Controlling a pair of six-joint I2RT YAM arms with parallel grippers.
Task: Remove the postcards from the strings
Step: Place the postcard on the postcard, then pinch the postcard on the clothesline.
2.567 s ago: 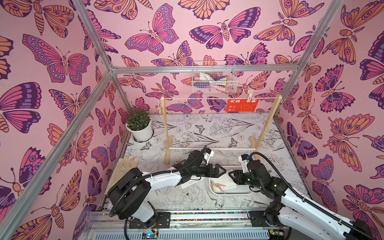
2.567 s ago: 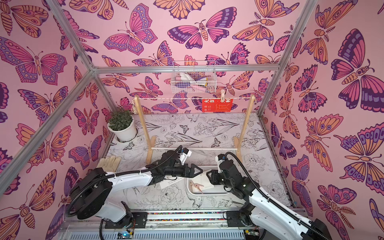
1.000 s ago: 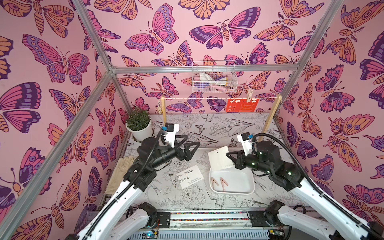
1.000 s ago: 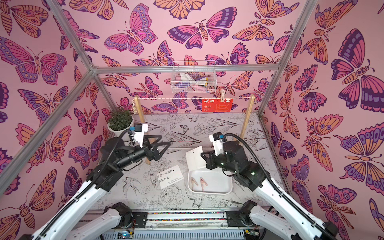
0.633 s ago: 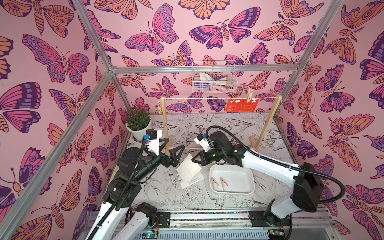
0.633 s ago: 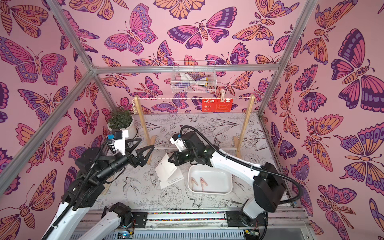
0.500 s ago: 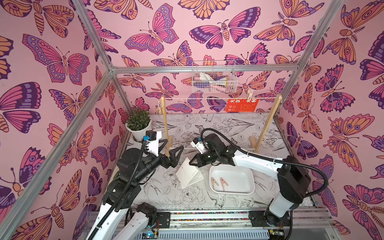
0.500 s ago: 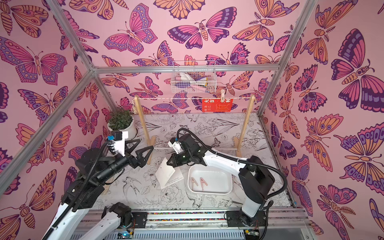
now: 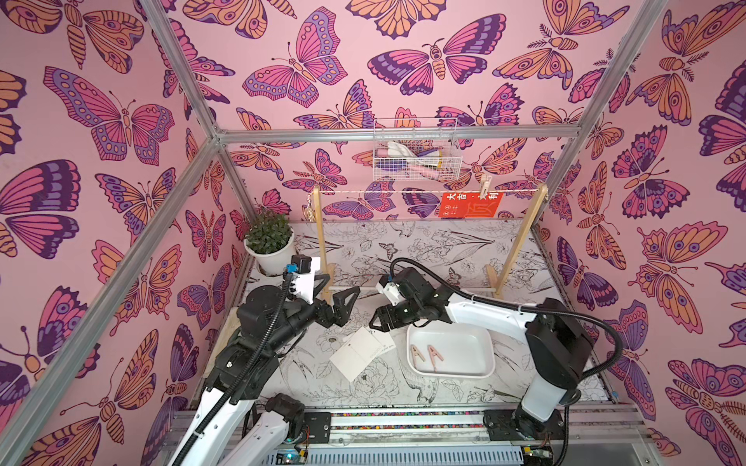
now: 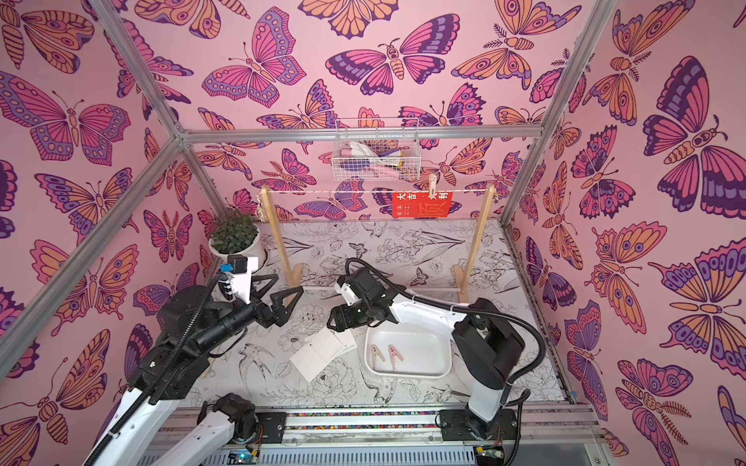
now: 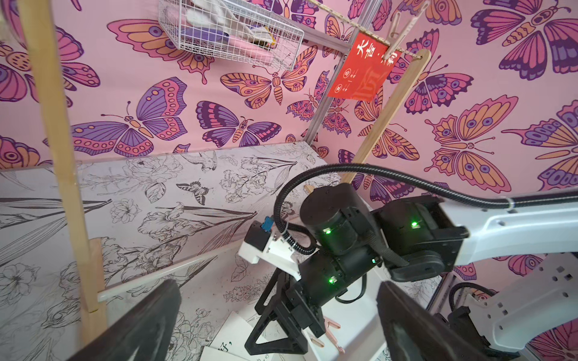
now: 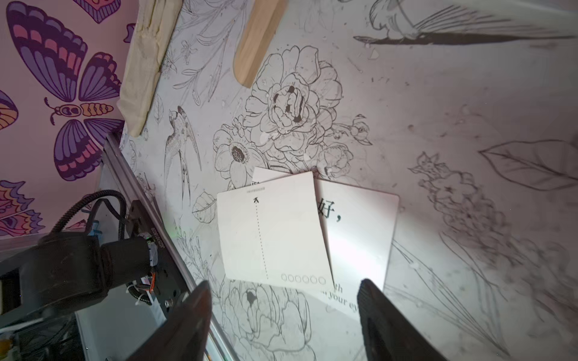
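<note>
- Pink butterfly walls box in the flower-print bench. In both top views the right hand hangs low beside the tray. Its jaws now stand apart and empty, where a second ago they were clamped on a white card.
- That top card lies flat on the bench just under the hand's tips, partly covering the lower card.
- The left hand is up near the left post of the rack, spread wide and holding nothing, same as a moment back.
- The red card hangs from the string on one peg near the right post. Two loose pegs sit in the tray.
- Left wrist view: the red card hangs slanted, pinched at one top corner. The string I can see is otherwise bare. The right arm fills the foreground.
- Right wrist view: the top card, dotted line showing, overlaps the printed lower card. Both lie clear of my fingers.
- My read: the drop is done and two of the three cards are off. Only the red card remains, and its peg must give before the card comes free.
</note>
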